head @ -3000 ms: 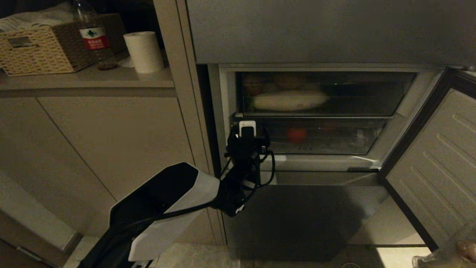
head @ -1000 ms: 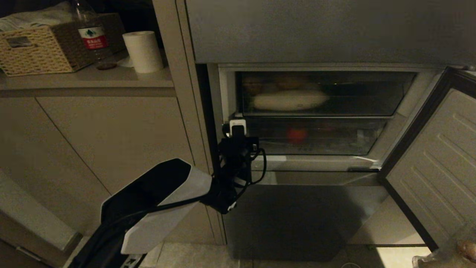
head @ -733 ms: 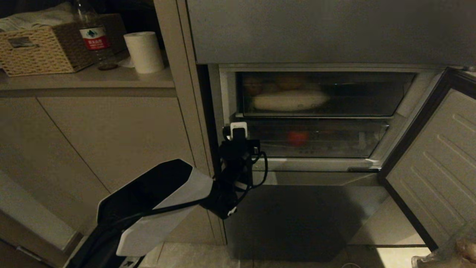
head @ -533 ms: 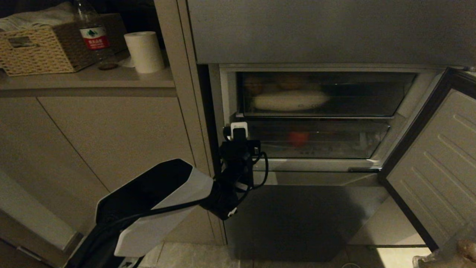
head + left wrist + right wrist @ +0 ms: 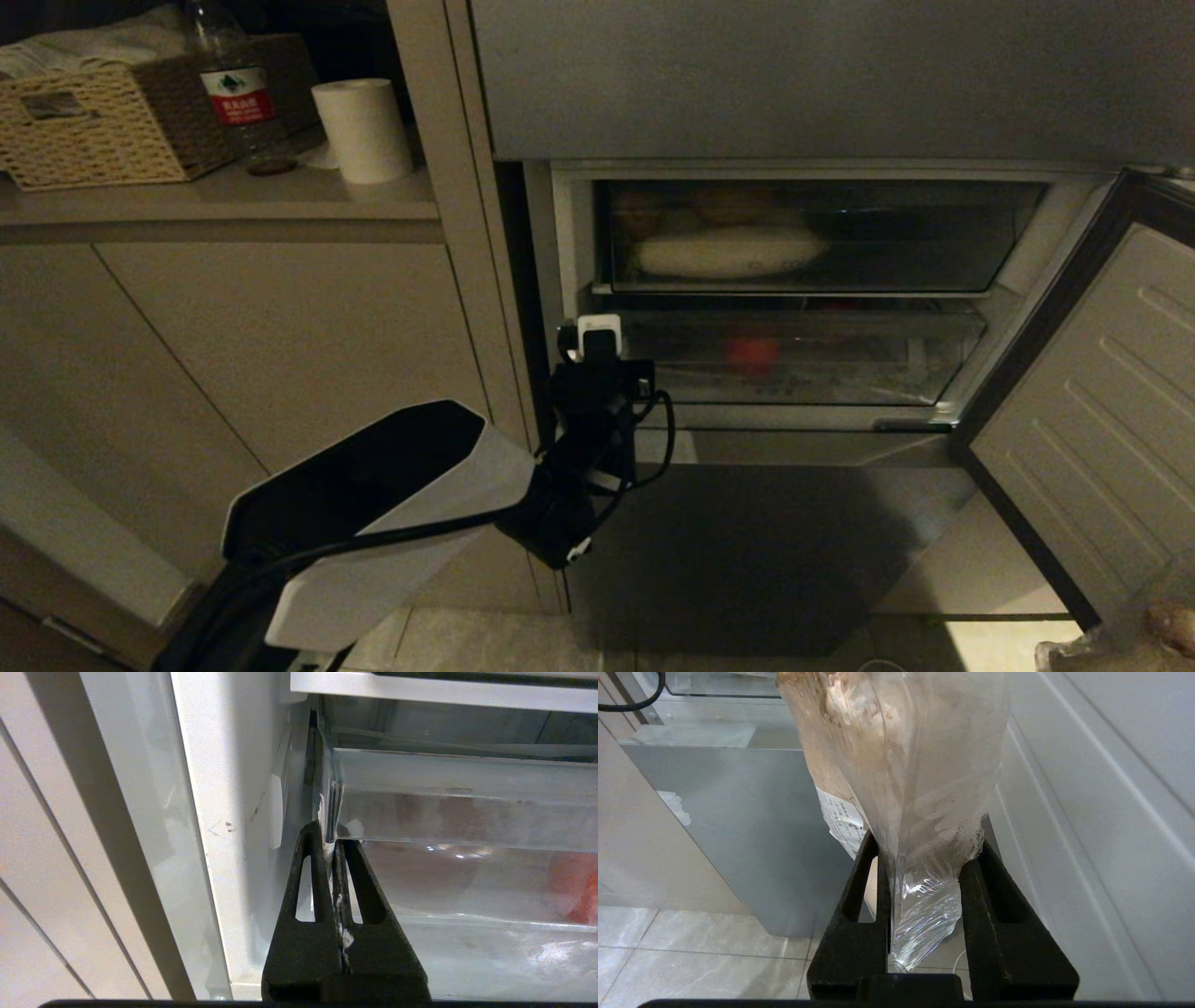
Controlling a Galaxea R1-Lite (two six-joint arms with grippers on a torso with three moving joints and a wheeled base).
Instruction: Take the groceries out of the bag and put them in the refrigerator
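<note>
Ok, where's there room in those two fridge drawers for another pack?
Upper drawer: the right half, between the pale oval item and the right wall, looks bare; its left is crowded. Lower drawer: a gap between the red item and the corner pinched by the left gripper. Its right end is too dim to judge.

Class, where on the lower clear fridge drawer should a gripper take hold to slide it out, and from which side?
Pinch the lower drawer by its thin front wall at the left corner, approaching from the front: that edge is narrow and exposed. The left gripper is shut there.
</note>
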